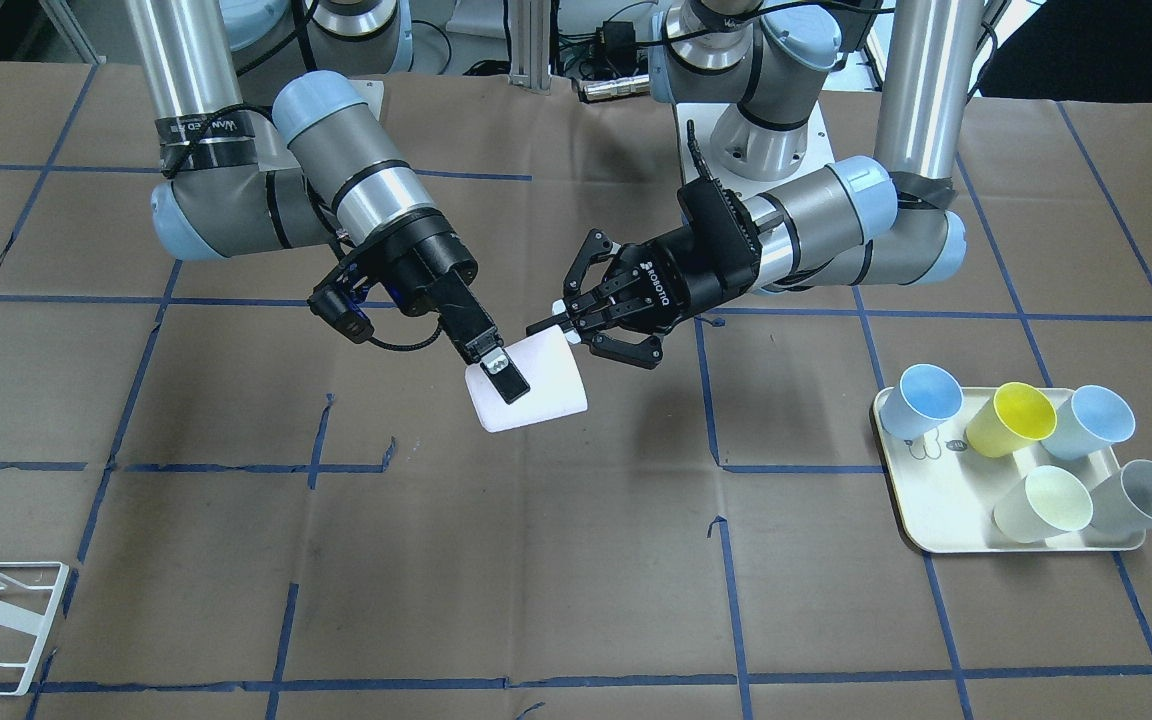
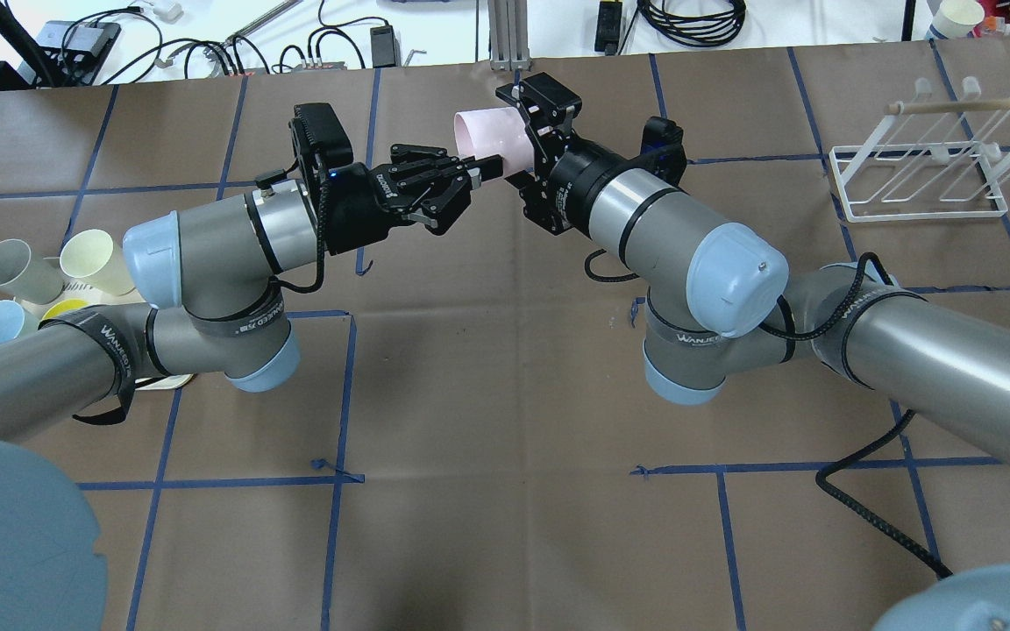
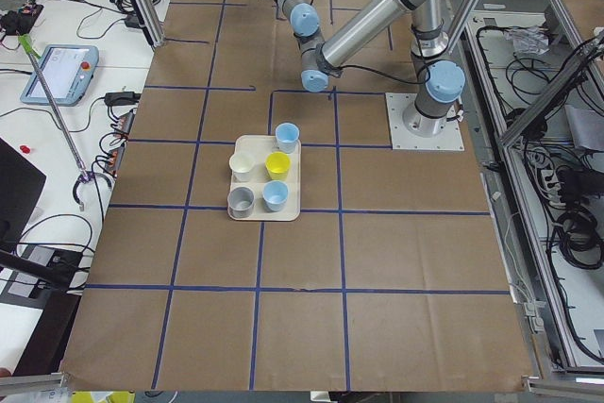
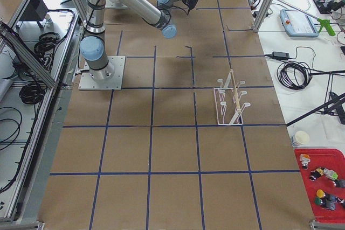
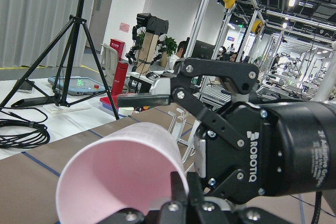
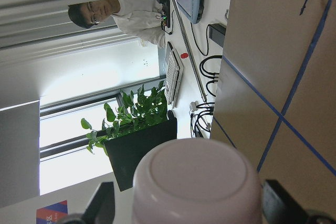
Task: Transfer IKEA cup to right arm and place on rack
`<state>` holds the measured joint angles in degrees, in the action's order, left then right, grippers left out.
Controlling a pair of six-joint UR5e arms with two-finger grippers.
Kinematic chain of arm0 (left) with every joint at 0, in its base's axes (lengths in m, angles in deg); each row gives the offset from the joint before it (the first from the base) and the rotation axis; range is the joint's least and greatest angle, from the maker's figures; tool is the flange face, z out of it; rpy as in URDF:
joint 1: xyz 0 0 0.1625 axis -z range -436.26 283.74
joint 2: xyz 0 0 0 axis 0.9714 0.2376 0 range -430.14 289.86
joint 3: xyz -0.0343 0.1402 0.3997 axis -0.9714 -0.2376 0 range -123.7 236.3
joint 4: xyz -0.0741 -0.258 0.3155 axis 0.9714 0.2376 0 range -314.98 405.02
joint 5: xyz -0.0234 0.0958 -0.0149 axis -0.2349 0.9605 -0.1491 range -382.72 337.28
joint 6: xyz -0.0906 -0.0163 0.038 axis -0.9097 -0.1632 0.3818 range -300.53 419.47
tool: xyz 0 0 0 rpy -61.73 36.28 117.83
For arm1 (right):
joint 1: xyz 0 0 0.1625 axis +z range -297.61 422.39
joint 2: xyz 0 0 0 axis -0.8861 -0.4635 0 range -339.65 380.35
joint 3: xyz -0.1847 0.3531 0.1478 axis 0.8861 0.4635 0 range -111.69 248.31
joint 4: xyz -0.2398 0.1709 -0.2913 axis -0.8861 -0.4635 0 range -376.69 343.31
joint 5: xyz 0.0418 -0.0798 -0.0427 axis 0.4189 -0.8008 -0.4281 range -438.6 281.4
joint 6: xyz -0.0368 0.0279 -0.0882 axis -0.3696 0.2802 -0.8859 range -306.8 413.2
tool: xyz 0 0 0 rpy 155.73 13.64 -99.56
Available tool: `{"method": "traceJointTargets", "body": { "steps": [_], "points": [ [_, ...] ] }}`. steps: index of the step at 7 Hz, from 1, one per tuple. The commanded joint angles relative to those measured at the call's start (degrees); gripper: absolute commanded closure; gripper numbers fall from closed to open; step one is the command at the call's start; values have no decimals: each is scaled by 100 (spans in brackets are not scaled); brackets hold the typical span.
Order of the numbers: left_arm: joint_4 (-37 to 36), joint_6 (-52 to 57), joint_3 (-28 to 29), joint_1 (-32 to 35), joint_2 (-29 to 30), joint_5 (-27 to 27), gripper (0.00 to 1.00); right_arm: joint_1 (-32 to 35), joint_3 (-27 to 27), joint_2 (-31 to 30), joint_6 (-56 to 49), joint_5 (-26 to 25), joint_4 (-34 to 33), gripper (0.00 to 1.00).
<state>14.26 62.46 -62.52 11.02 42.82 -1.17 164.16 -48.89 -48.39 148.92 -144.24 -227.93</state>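
Note:
The IKEA cup, pale pink, hangs on its side above the middle of the table, between the two arms. My left gripper is shut on its rim, and the left wrist view looks into the open mouth of the cup. My right gripper straddles the cup from the base end, its jaws open. One right finger stands a little clear of the wall. The cup's base shows at the bottom middle of the right wrist view. The white wire rack stands far off on the right arm's side.
A cream tray with several coloured cups standing on it sits on the left arm's side. A wooden stick rests across the rack's rods. A black braided cable hangs from the right arm. A person sits beyond the table.

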Motion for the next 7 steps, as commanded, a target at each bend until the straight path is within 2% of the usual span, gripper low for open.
{"method": "traceJointTargets", "body": {
  "steps": [1,7],
  "points": [
    [0,0,0,0,-2,-1,99,9,4,62,8,8,5,1],
    [0,-35,9,9,-20,-1,98,18,22,-9,26,-1,84,2]
  ]
}}
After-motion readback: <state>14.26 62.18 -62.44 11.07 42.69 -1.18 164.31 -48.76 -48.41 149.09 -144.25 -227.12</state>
